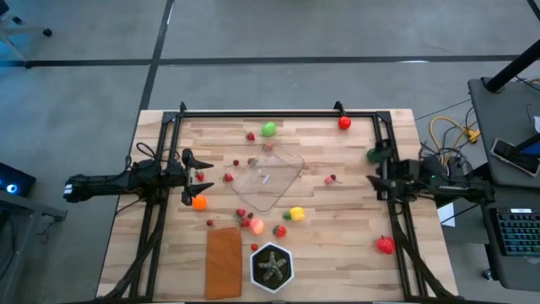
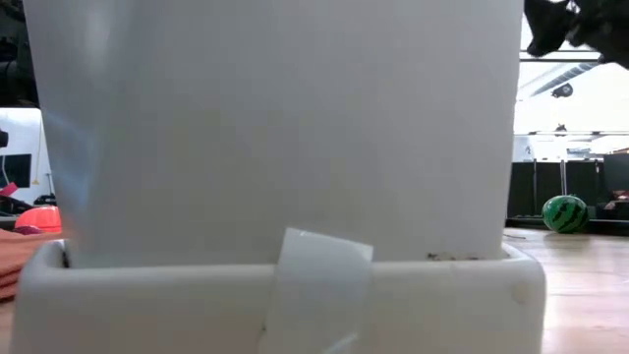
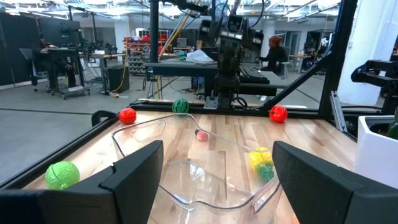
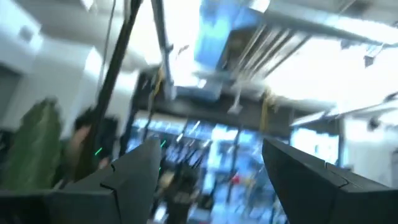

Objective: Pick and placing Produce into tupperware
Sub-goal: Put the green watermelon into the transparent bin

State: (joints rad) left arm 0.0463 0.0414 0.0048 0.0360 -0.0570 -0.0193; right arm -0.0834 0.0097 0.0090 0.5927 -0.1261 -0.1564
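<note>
The clear container point(image 1: 270, 176) sits near the middle of the tabletop point(image 1: 337, 253), turned at an angle, with nothing visible inside it. Small toy produce lies scattered around it — a green ball point(image 1: 268, 129) at about 12 o'clock, a red ball point(image 1: 344, 123) toward 1 o'clock by the far rail, a yellow piece point(image 1: 296, 214) at 5 o'clock, an orange one point(image 1: 199, 203) at 8 o'clock, and a strawberry point(image 1: 386, 246) farther out at 4 o'clock. At 6 o'clock stand a white hexagonal pot point(image 1: 272, 267) and, beside it, a flat orange-brown rectangle point(image 1: 223, 262). The left gripper point(image 1: 187, 177) hovers at 9 o'clock, fingers point(image 3: 134, 174) apart and holding nothing, facing the container. The right gripper point(image 1: 372, 167) is moving at 3 o'clock near the table edge — fingers point(image 4: 130, 174) spread, nothing held
</note>
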